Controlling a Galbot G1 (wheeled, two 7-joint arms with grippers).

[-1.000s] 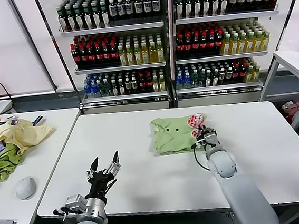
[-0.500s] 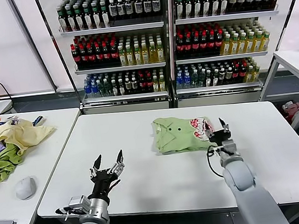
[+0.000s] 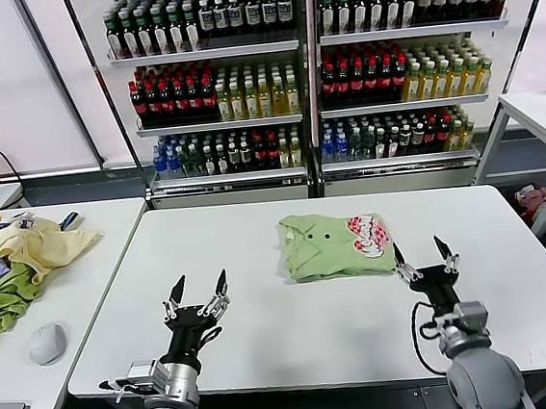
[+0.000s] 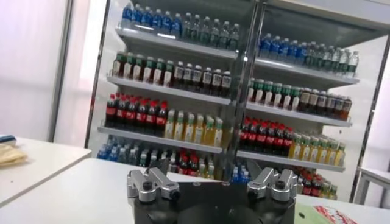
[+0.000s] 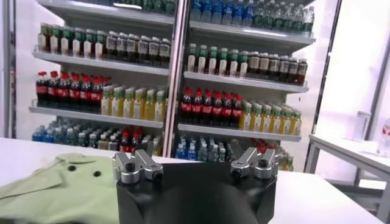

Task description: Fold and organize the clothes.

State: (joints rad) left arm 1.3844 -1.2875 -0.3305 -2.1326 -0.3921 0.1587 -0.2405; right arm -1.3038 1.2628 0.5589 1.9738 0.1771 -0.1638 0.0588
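The light green polo shirt (image 3: 330,245) lies folded into a neat rectangle on the white table (image 3: 266,331), right of centre, its red-and-white chest print facing up at its right end. Its collar and buttons show in the right wrist view (image 5: 58,185), and its print edge shows in the left wrist view (image 4: 329,214). My right gripper (image 3: 421,259) is open and empty, raised near the table's front just right of the shirt, clear of it. My left gripper (image 3: 197,294) is open and empty, raised over the table's front left.
Drink-bottle shelves (image 3: 309,75) stand behind the table. A side table (image 3: 87,280) at left holds a pale yellow garment (image 3: 37,245), a darker olive-green cloth (image 3: 2,298) and a computer mouse (image 3: 46,342). Another white table (image 3: 545,115) is at far right.
My right gripper let go of the shirt's right edge, opened and drew back toward the table's front right. The shirt's print now lies flat. My left gripper stayed open and rose.
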